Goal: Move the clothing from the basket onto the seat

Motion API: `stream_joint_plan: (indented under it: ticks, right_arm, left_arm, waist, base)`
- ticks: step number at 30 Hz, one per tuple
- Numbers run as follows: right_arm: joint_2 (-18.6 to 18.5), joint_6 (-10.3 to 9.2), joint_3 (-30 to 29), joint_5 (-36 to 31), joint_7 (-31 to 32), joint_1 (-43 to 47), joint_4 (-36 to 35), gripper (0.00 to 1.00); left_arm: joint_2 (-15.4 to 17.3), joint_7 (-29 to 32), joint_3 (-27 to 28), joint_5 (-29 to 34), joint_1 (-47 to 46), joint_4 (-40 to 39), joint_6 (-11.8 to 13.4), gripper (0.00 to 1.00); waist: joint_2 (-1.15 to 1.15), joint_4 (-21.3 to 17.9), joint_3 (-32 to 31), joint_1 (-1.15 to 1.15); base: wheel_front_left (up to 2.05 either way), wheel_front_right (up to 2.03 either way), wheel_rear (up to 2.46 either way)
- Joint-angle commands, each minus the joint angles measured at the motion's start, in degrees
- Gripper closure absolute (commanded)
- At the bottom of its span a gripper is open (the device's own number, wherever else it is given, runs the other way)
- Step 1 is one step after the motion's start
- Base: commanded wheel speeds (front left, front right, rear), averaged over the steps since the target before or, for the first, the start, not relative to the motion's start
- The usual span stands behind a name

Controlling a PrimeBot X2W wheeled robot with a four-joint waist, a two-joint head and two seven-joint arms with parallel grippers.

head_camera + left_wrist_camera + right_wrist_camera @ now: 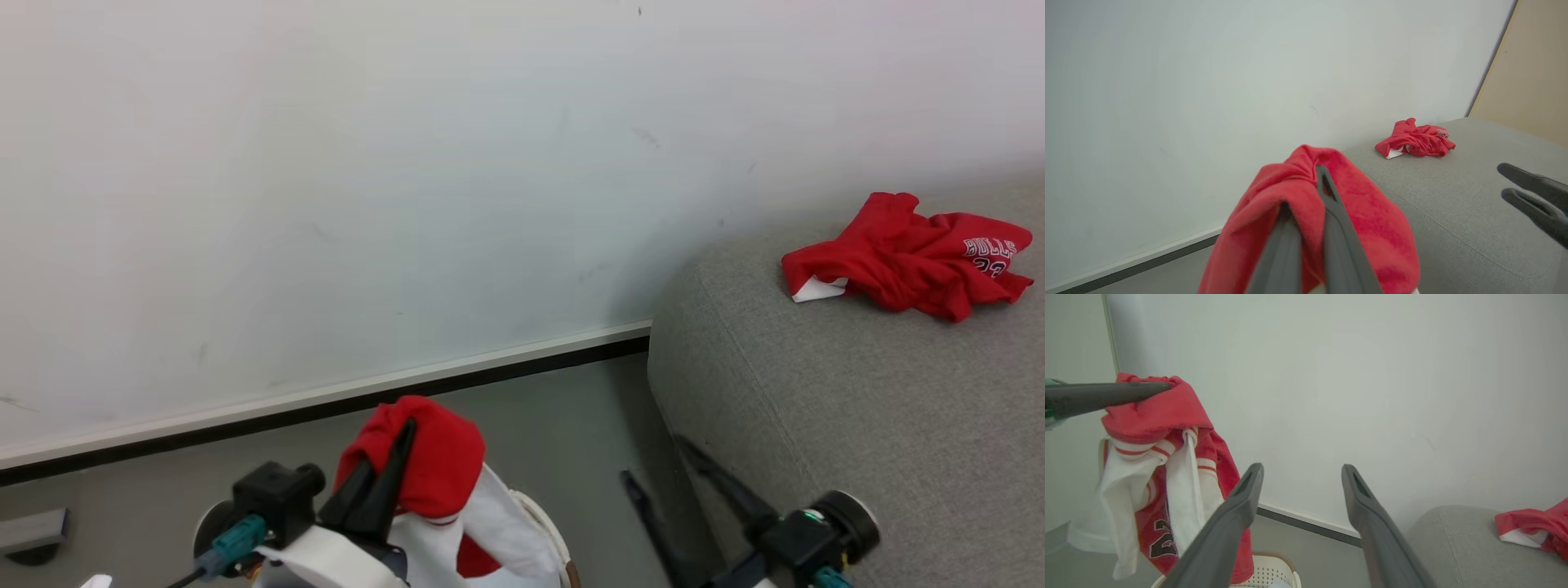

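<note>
A pale wall (326, 163) rises behind the big grey seat (857, 408) on the robot's right. The white perforated basket (1267, 573) sits low on the floor (571, 408) near the seat's rounded corner. A crumpled red garment (906, 261) lies on the seat near the wall. A red and white garment (433, 457) hangs over the basket, its top fold pinched in the left pincer (387, 445). The right pincer (653, 459) is spread and empty beside the seat's edge.

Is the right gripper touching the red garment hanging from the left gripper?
Apart. In the head view, bare floor separates the open right gripper from the red garment, which hangs pinched in the shut left gripper.
</note>
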Motion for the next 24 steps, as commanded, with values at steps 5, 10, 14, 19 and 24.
stream_joint_plan:
  ticks: [5,10,14,19,24]
  right_arm:
    - [-5.14,-0.18,13.35,5.97,-0.15,-8.2,1.75,0.0]
    - [-8.0,-0.18,22.68,10.53,-0.15,-15.27,3.38,0.0]
    - [-9.17,-0.18,28.64,13.88,-0.15,-19.83,4.48,0.0]
    - [-10.65,-0.18,34.98,17.27,-0.15,-24.92,6.05,0.0]
    - [-11.46,-0.18,41.37,19.85,-0.15,-28.88,8.64,0.0]
  left_arm:
    - [0.96,1.8,-1.62,0.86,-0.88,-3.59,-1.07,1.0]
    - [1.23,3.94,-3.85,1.42,-2.06,-6.27,-2.31,1.0]
    - [1.38,5.47,-6.07,1.35,-2.75,-7.88,-3.95,1.0]
    - [1.76,7.09,-8.94,0.77,-3.79,-9.19,-5.66,1.0]
    - [2.13,8.77,-11.23,0.24,-4.62,-10.27,-6.51,1.0]
  waist:
    - [0.0,0.58,0.12,0.01]
    - [0.0,1.41,0.01,0.01]
    - [0.0,2.02,-0.08,0.01]
    - [0.0,2.78,-0.06,0.01]
    - [0.0,3.25,-0.23,0.01]
  base:
    - [0.0,0.0,0.0]
    - [0.0,0.0,0.0]
    - [0.0,0.0,0.0]
    - [0.0,0.0,0.0]
    - [0.0,0.0,0.0]
